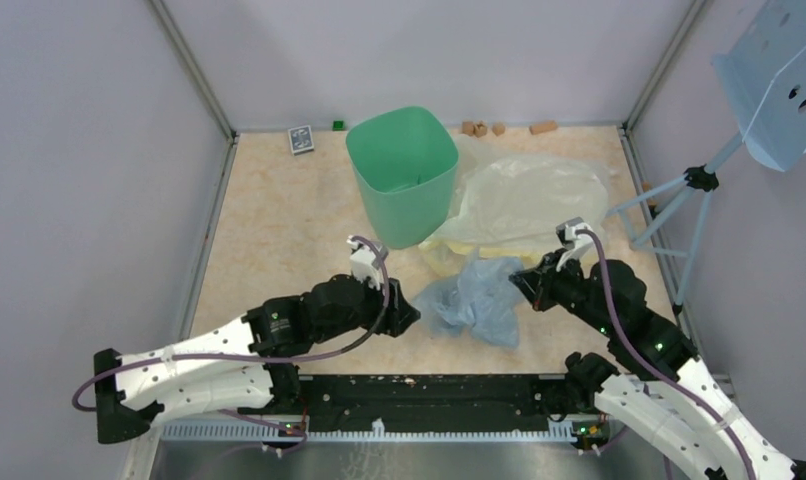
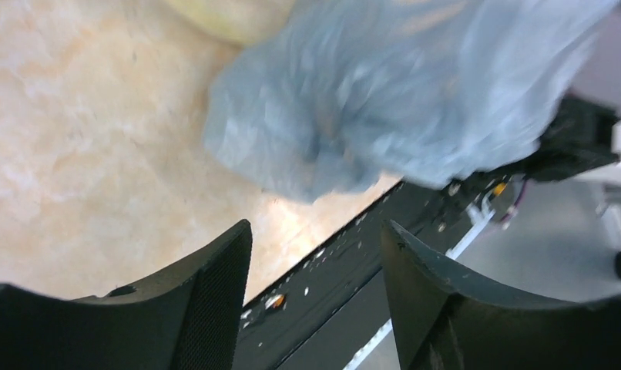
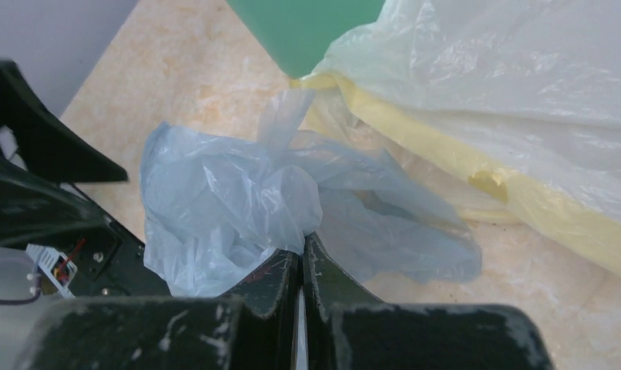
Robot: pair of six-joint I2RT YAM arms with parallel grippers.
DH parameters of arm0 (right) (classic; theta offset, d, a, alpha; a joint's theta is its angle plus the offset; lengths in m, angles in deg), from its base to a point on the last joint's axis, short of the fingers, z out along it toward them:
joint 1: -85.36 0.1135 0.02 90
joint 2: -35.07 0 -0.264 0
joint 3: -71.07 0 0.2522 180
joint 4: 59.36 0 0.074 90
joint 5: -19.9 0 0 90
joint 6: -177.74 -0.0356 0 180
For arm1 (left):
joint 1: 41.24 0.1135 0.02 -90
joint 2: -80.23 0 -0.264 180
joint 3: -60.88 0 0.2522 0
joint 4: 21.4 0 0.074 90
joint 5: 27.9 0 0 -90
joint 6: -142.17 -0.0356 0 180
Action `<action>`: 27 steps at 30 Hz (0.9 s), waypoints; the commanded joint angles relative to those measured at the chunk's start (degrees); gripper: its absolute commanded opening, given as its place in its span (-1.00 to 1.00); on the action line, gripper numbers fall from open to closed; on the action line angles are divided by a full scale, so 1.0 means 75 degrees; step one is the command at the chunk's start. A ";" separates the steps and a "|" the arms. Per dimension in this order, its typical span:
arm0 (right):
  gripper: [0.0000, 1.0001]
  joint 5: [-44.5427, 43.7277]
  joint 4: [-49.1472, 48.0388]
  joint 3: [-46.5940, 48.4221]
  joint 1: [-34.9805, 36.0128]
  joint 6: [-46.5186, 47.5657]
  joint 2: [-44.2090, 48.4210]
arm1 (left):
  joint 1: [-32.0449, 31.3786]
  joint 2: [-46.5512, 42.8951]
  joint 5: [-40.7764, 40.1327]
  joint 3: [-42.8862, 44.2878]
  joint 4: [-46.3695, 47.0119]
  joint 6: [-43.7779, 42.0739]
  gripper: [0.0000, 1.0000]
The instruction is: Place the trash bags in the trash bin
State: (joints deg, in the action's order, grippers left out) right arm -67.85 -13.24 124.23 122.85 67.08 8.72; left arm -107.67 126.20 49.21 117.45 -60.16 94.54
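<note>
The trash bag [image 1: 476, 300], a crumpled pale blue see-through film, hangs from my right gripper between my two grippers, near the front edge. My right gripper [image 1: 522, 280] touches its right side. In the right wrist view the right gripper [image 3: 302, 243] is shut, with a fold of the trash bag [image 3: 230, 200] pinched at its tips. My left gripper [image 1: 404, 318] sits just left of the bag. Its jaws stand open and hold nothing in the left wrist view, where the left gripper [image 2: 315, 239] faces the trash bag [image 2: 384, 92] a short way ahead. The mint-green trash bin [image 1: 401, 175] stands upright behind the bag.
A large cream-yellow plastic bag [image 1: 524, 200] lies right of the bin, touching it. A card box [image 1: 300, 138], a green cube [image 1: 338, 125] and brown blocks [image 1: 484, 128] line the back wall. A blue stand [image 1: 699, 180] rises at the right edge. The black base rail [image 1: 429, 390] runs along the front.
</note>
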 commanded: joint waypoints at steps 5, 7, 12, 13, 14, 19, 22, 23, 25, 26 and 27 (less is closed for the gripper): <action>-1.00 -0.0819 -0.0904 -0.0002 0.0063 -0.0973 0.0049 | -0.0111 0.0176 0.1372 -0.1184 0.2163 -0.1116 0.52; -1.00 -0.0808 -0.1030 0.0166 0.0059 -0.1125 -0.0194 | -0.0259 0.0157 0.1256 -0.1315 0.2533 -0.1617 0.62; -1.00 -0.0939 -0.1206 0.0641 0.0063 -0.1288 -0.0667 | -0.0532 0.0132 0.0757 -0.1562 0.3579 -0.3177 0.97; -1.00 -0.0927 -0.1254 0.0716 0.0063 -0.1293 -0.0724 | -0.0548 0.0174 0.0561 -0.1586 0.3737 -0.3468 0.97; -1.00 -0.0905 -0.1282 0.0775 0.0062 -0.1288 -0.0783 | -0.0552 0.0257 0.0267 -0.1583 0.3849 -0.3717 0.98; -1.00 -0.0794 -0.1415 0.0951 0.0063 -0.1357 -0.0877 | -0.0564 0.0779 -0.0830 -0.1596 0.4606 -0.4804 0.97; -1.00 -0.0878 -0.1452 0.0981 0.0063 -0.1461 -0.0806 | -0.0564 0.1179 -0.0848 -0.1730 0.5398 -0.5174 0.97; -1.00 -0.0897 -0.1464 0.0990 0.0060 -0.1488 -0.0775 | -0.0564 0.1324 -0.0813 -0.1775 0.5799 -0.5276 0.97; -1.00 -0.0922 -0.1469 0.1009 0.0063 -0.1529 -0.0722 | -0.0564 0.1666 -0.0861 -0.1795 0.6304 -0.5404 0.97; -1.00 -0.0936 -0.1458 0.1016 0.0063 -0.1552 -0.0702 | -0.0567 0.1864 -0.0922 -0.1794 0.6565 -0.5482 0.98; -1.00 -0.0935 -0.1456 0.1036 0.0057 -0.1568 -0.0676 | -0.0570 0.2066 -0.0987 -0.1788 0.6826 -0.5555 0.97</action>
State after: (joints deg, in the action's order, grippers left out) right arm -73.78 -21.83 128.89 122.85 56.50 2.77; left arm -111.72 137.76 44.43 104.60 -21.91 57.76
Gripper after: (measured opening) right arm 0.005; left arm 0.987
